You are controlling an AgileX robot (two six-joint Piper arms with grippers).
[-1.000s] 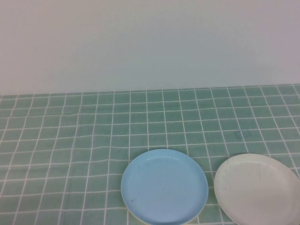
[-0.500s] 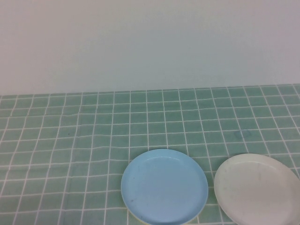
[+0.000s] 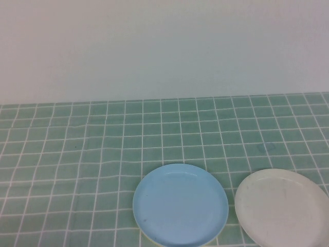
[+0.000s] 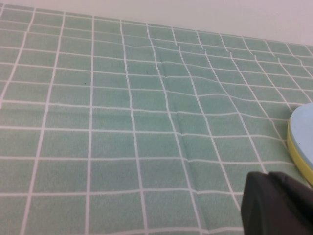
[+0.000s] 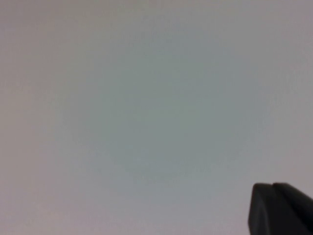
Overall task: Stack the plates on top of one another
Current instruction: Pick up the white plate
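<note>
Left gripper point(image 4: 276, 203): black, matte, rounded block w/ a seam, prob. plastic. Right gripper point(image 5: 279, 208): same black block, seam too.

No shift seen across the high-view pictures: light blue plate point(image 3: 180, 205) on yellow plate point(image 4: 299, 157), white plate point(image 3: 281, 207) beside them, green checked cloth point(image 3: 77, 170) alike; left gripper point(image 4: 276, 204) and right gripper point(image 5: 279, 209) outside the high view throughout

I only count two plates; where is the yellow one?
Under the light blue plate, the yellow plate shows as a rim in the left wrist view, left of the white plate.
</note>
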